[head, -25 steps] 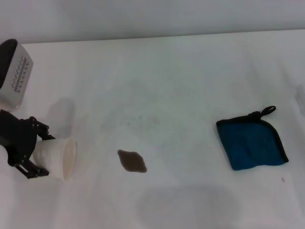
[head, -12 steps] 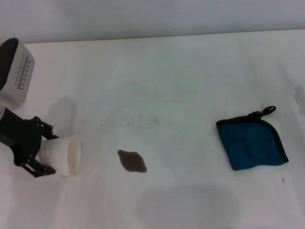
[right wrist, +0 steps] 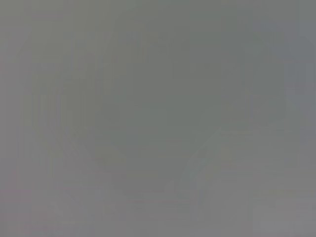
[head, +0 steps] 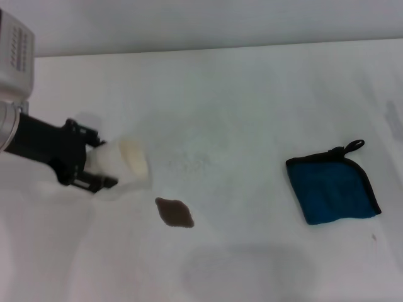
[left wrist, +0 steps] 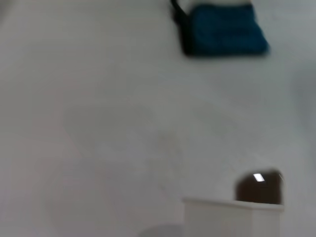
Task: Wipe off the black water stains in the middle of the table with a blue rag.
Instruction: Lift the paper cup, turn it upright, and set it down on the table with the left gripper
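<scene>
The black water stains (head: 174, 212) are one small dark blotch on the white table (head: 239, 94), near the middle front. The blue rag (head: 334, 189) lies flat to the right, well apart from the blotch, its black loop pointing away. My left gripper (head: 99, 162) is at the left, shut on a pale cream cup (head: 129, 163) held on its side, just up and left of the blotch. The left wrist view shows the cup's rim (left wrist: 232, 217), the stains (left wrist: 259, 187) just beyond it and the rag (left wrist: 222, 29) far off. My right gripper is out of view.
Faint grey scuffs (head: 189, 160) mark the tabletop behind the blotch. The table's far edge (head: 220, 47) runs across the top of the head view. The right wrist view shows only flat grey.
My left arm has swung from the table's near left corner up and to the right, carrying the cup closer to the blotch. Rag and blotch have not moved.
</scene>
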{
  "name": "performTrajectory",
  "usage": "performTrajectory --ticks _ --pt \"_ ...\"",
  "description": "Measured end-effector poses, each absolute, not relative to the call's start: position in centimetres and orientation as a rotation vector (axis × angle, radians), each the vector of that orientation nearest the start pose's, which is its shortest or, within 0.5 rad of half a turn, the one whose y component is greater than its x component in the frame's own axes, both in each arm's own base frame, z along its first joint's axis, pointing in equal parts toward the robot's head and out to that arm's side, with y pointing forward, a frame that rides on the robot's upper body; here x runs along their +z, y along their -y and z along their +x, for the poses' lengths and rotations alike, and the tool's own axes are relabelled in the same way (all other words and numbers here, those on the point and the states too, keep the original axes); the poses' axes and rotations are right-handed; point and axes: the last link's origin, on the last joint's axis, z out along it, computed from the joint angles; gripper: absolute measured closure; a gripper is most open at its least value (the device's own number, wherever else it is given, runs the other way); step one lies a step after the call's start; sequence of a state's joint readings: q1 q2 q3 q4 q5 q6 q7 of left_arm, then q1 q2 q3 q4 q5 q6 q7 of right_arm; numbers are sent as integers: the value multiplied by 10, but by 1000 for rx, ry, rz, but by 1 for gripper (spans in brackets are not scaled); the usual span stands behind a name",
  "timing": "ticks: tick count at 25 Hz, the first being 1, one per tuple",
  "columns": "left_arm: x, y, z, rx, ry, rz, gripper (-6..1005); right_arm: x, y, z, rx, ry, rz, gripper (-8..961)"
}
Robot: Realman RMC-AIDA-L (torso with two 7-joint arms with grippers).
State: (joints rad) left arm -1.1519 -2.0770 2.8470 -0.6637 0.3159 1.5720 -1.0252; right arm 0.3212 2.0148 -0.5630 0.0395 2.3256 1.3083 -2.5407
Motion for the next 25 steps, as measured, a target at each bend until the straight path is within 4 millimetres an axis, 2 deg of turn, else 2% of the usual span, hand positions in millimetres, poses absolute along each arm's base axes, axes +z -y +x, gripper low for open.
performTrajectory --ticks 5,7,12,18,21,25 --pt "0 -390 -225 -67 242 -2955 254 60 -279 401 821 -748 -1422 233" --pt "0 -390 -226 -232 299 -2878 282 69 -278 402 806 -714 -1431 233" --pt "-5 -381 -236 -556 323 -2705 333 89 -276 407 772 -645 -1438 232" --pt "-17 -366 -246 -762 327 -2571 381 103 -276 408 755 -596 -1436 232" --pt "-30 -350 -255 -849 306 -2476 398 107 -278 405 753 -569 -1437 232" --pt "-44 -330 -269 -870 282 -2351 416 109 -281 401 751 -542 -1451 232"
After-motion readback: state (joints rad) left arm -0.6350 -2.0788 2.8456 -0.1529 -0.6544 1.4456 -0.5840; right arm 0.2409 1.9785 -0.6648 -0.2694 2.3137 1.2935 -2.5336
